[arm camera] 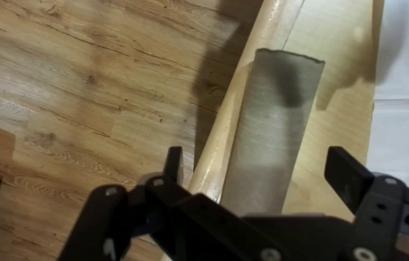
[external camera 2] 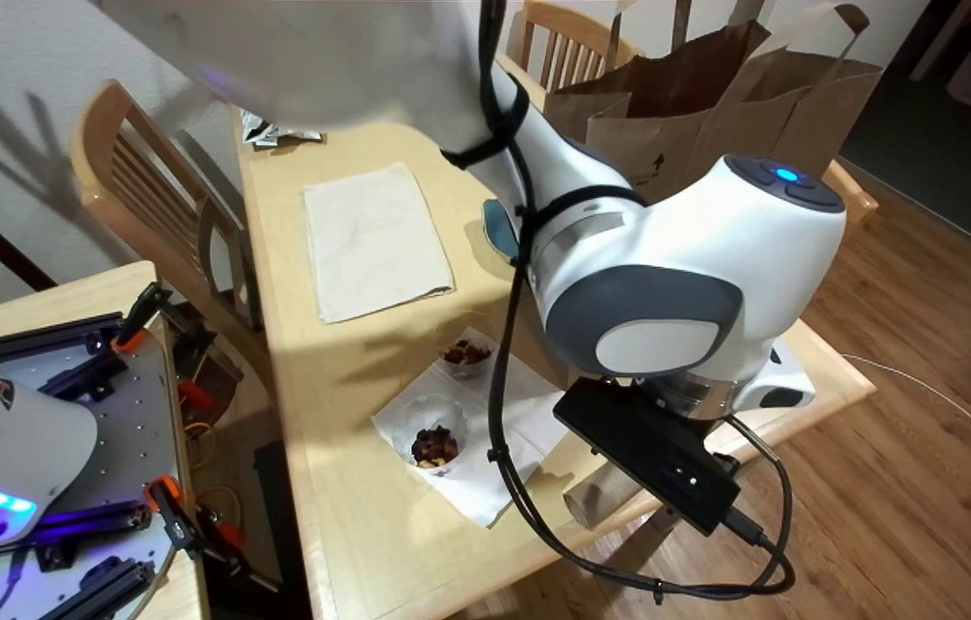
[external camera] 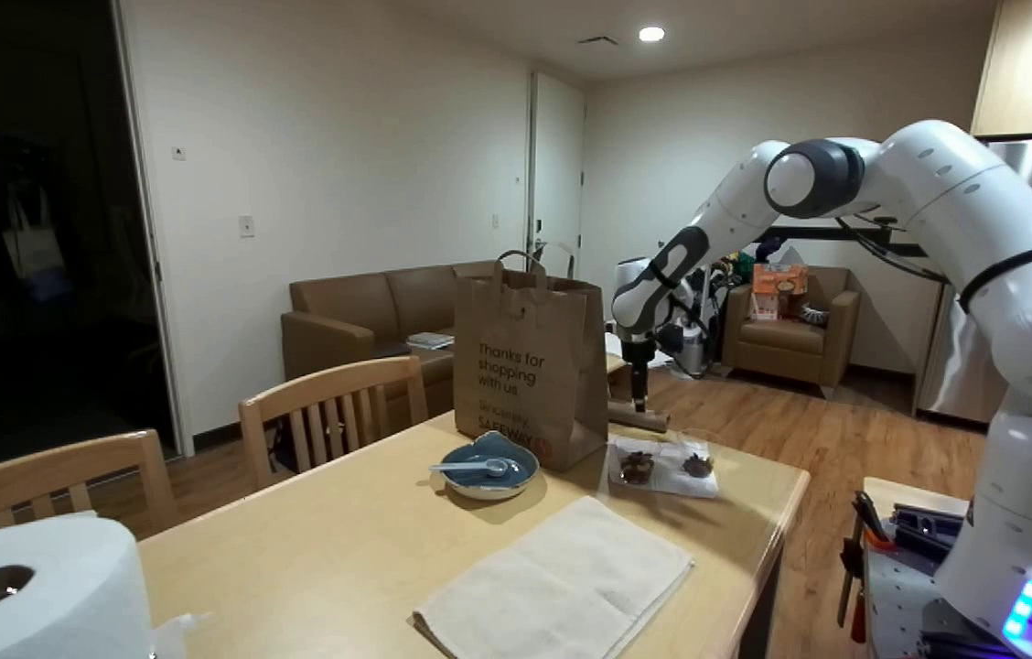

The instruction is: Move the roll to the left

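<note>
Here the roll (arm camera: 271, 137) lies between the spread fingers (arm camera: 347, 177), clear of both, along the table's edge (arm camera: 231, 108).

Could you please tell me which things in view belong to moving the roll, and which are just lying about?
For the job, apparently: brown roll; gripper, open.
Just lying about: paper bag; blue bowl; spoon; folded cloth; white paper roll.

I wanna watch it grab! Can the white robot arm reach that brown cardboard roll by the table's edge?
Probably yes: the wrist view shows the black gripper open, the brown cardboard roll between its fingers, and nothing blocking.
</note>
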Robot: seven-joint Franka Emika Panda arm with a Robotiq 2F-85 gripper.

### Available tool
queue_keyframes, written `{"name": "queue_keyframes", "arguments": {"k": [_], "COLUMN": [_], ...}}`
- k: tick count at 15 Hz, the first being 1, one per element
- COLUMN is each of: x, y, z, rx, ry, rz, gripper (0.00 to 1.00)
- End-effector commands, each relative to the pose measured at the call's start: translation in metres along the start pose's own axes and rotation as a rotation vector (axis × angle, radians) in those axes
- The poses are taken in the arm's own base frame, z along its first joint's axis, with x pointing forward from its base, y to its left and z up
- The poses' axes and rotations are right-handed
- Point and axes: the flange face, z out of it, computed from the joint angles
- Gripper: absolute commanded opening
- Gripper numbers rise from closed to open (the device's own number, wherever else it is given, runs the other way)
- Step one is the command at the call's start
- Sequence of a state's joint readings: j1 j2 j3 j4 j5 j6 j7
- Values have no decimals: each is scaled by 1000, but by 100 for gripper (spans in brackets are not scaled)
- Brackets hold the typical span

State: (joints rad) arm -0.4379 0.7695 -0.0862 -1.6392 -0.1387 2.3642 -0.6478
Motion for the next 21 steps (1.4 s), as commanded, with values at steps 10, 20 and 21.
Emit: {"name": "queue_keyframes", "arguments": {"k": [10,20,21], "x": [12,-10,-12], "y": [5,17,18], "z": [29,-41,-55], "rx": [32,-70,-89], "ry": [1,65,77], "rz": [-77,-33,-28], "gripper": [41,0,2]}}
